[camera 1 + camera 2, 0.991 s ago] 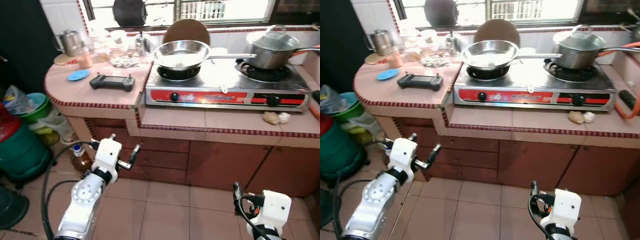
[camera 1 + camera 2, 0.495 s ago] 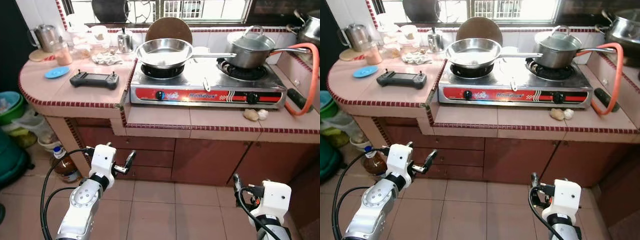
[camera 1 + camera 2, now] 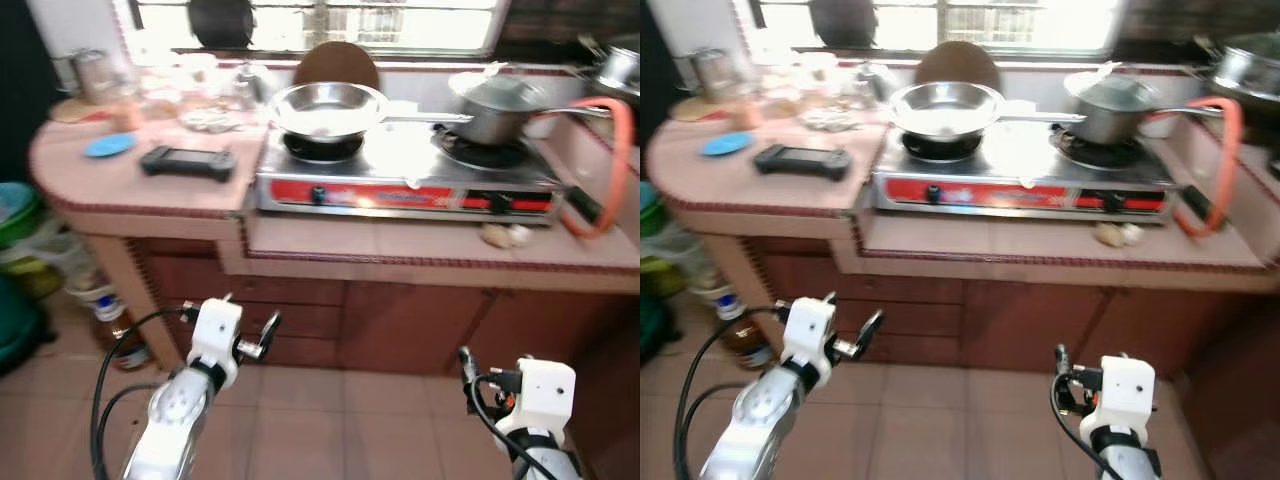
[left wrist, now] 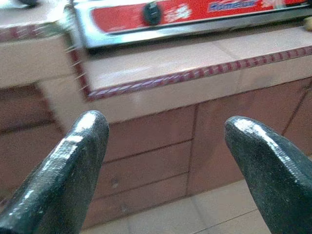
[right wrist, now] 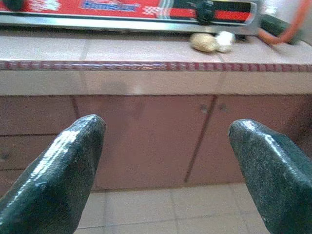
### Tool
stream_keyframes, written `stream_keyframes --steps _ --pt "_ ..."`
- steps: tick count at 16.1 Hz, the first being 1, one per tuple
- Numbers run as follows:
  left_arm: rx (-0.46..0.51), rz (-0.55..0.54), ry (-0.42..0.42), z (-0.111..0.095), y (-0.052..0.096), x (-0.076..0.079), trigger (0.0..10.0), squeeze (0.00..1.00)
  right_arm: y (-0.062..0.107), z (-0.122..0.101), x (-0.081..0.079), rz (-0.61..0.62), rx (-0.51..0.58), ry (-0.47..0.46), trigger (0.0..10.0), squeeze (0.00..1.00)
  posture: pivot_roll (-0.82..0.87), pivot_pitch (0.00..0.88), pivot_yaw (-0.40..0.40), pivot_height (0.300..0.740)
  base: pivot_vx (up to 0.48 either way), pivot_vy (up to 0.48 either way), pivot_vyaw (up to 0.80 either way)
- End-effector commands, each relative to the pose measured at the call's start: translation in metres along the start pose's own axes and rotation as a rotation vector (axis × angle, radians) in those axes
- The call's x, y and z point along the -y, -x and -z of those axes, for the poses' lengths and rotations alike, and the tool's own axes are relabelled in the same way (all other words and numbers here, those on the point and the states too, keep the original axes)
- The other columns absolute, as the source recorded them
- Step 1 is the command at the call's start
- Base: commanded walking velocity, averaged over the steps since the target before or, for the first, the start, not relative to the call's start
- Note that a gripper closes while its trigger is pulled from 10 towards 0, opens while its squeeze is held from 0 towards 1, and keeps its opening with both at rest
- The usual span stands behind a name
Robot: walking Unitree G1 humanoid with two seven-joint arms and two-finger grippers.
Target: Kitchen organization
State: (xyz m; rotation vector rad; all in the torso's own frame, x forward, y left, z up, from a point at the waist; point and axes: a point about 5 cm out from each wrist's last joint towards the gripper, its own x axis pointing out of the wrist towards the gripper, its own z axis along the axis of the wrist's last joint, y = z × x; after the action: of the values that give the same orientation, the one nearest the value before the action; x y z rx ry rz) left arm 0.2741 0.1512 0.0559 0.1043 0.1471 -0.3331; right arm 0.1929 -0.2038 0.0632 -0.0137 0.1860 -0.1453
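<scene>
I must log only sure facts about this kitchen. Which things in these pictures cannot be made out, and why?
- Items at the counter's back left, left eye view: motion blur and window glare, so they cannot be identified.
- Pot contents, left eye view: hidden by its lid.
- Stove, right wrist view: cut off by the picture's edge.
- Two pale lumps before the stove, right wrist view: too small and blurred to identify.
- Cabinet interior, right eye view: hidden by closed doors.

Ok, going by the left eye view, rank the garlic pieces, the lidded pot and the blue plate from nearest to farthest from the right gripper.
1. Garlic pieces, counter front, above the right gripper.
2. Lidded pot, right burner, further back.
3. Blue plate, far left counter.
</scene>
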Motion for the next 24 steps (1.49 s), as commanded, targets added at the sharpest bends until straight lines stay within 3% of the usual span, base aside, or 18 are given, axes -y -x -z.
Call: stream_keyframes --steps 1,7,11,15,18,24 --pt "0.005 -0.003 -0.006 -0.001 -0.001 -0.001 10.0 0.00 -0.001 -0.004 0.002 0.010 0.011 0.004 10.0 0.00 0.08 0.000 -0.012 0.740 0.000 0.000 -0.78" --pt "0.036 -0.004 -0.020 -0.008 0.003 -0.002 10.0 0.00 -0.004 -0.004 -0.012 -0.042 0.002 -0.012 10.0 0.00 0.13 0.000 -0.032 0.740 0.000 0.000 -0.78" --pt "0.030 0.071 -0.074 -0.011 0.001 -0.001 10.0 0.00 -0.008 -0.016 -0.011 -0.044 0.033 -0.020 10.0 0.00 0.13 0.000 -0.042 0.740 0.000 0.000 -0.78" --pt "0.031 0.186 -0.086 -0.015 -0.016 0.017 10.0 0.00 -0.003 -0.015 0.000 0.035 0.047 -0.043 10.0 0.00 0.06 0.000 0.021 0.740 0.000 0.000 -0.39" --pt "0.043 0.265 -0.083 -0.016 -0.024 0.037 10.0 0.00 0.008 -0.011 -0.003 0.049 0.037 -0.034 10.0 0.00 0.01 0.000 0.047 0.740 0.000 0.000 0.00" --pt "0.052 0.338 -0.103 -0.018 -0.038 0.052 10.0 0.00 0.023 -0.009 0.012 0.164 0.044 -0.037 10.0 0.00 -0.09 0.000 0.100 0.740 0.000 0.000 0.00"
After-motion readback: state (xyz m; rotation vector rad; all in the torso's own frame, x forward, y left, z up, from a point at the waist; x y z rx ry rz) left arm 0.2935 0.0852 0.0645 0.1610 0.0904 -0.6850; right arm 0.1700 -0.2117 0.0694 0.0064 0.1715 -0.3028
